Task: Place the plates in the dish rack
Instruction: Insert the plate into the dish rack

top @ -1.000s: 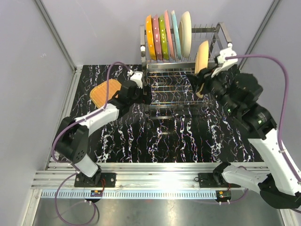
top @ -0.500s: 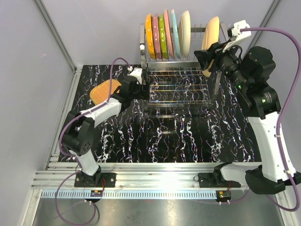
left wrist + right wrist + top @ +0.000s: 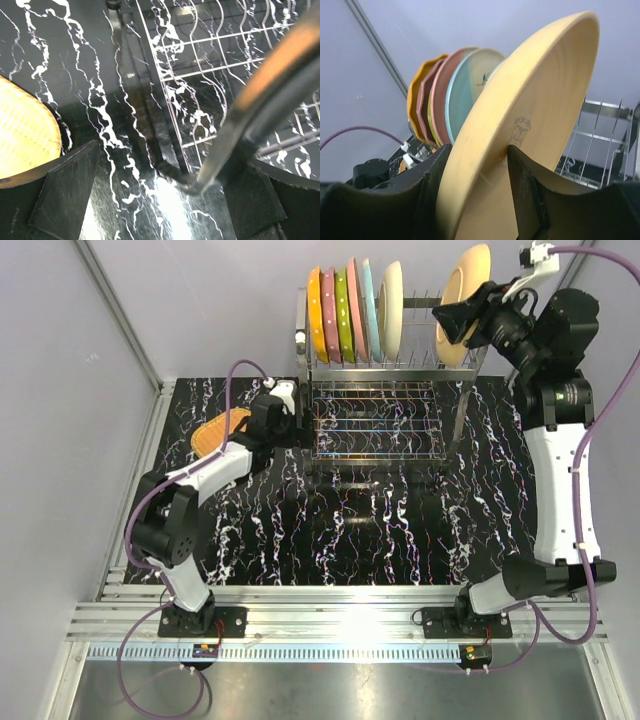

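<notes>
Six plates (image 3: 350, 315) stand on edge in the left half of the upper tier of the dish rack (image 3: 380, 420), which sits at the table's (image 3: 400, 530) far edge. Over the last second the right gripper (image 3: 462, 320) has carried the tan plate (image 3: 468, 295) from in front of the upper tier's right part to high above the tier's right end, fingers clamped across its rim. It now looks ready to lower between free prongs. The left gripper (image 3: 160, 195) is close to the rack's left front leg, fingers spread wide and holding nothing. An orange woven basket lies near the table's left edge.
</notes>
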Motion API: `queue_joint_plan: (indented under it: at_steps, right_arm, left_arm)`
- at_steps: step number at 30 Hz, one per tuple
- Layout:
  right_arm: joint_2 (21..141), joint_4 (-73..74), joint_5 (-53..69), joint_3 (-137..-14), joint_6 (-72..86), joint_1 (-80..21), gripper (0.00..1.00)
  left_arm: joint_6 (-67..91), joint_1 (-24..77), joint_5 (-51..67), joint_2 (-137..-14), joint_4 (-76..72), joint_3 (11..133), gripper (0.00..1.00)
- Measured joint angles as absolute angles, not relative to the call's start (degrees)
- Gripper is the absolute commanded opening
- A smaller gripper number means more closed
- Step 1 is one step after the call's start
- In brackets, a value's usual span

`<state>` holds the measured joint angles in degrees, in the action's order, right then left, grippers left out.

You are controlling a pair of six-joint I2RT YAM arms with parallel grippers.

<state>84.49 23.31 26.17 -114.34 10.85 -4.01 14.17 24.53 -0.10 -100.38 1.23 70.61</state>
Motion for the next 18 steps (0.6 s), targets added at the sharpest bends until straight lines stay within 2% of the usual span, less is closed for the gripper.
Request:
queue_joint_plan:
  at_steps: [7,12,18]
  right_arm:
    - [90.8,20.7,29.3,-124.8,12.9,-3.6,0.01]
    - [93.2,15.7,31.8,-124.5,14.9,-3.6,0.01]
    - [97.7,12.6,34.2,-123.4,15.8,-3.6,0.01]
  left_arm:
    - [15.6,23.4,1.9,-87.2,7.5,65.8,0.99]
    - [14.4,23.4,-0.8,-72.7,9.9,61.2,0.99]
    - [9.1,25.1,-7.4,-58.3,9.5,50.2,0.99]
